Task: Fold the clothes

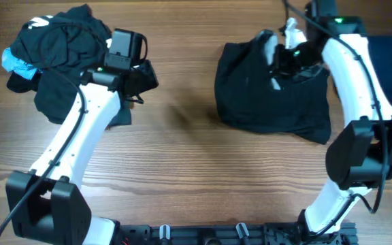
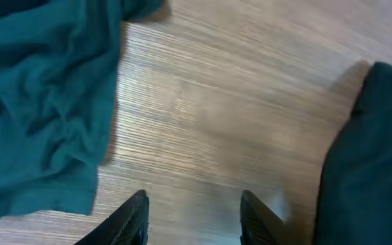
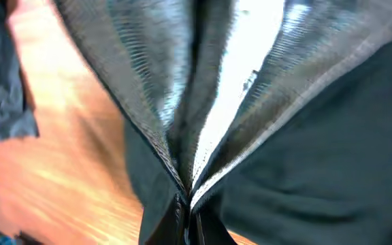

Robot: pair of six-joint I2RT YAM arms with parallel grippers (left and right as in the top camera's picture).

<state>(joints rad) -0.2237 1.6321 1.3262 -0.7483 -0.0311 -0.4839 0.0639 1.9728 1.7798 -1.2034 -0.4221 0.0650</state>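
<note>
The shorts (image 1: 271, 95) lie in a rumpled black heap right of the middle of the desk (image 1: 182, 156). The right jaws are pressed together on their top edge. In the right wrist view the whitish waistband (image 3: 250, 75) fans up and away from the fingers (image 3: 175, 221), which meet on a fold of it at the bottom of the frame. Black cloth hangs to either side. From overhead the right arm (image 1: 359, 88) reaches over the heap's right side. Its tip is at the upper middle of the shorts, where the pale band shows.

The left jaws are spread, with nothing between them. Their two fingers (image 2: 136, 218) hang above bare wood. Rumpled cloth from the pile (image 1: 60, 41) lies to their left, apart from them. Another dark cloth edge (image 2: 373, 156) lies to their right, also not touching; I cannot tell which garment that is. The pile sits at the far left of the desk, black with a white logo (image 1: 38, 22) on top and a light-blue piece (image 1: 15, 62) at its left side. The left arm (image 1: 80, 129) crosses the pile's lower right part. A navy cloth (image 1: 390, 61) lies at the right edge of the desk, just beyond the right arm.
</note>
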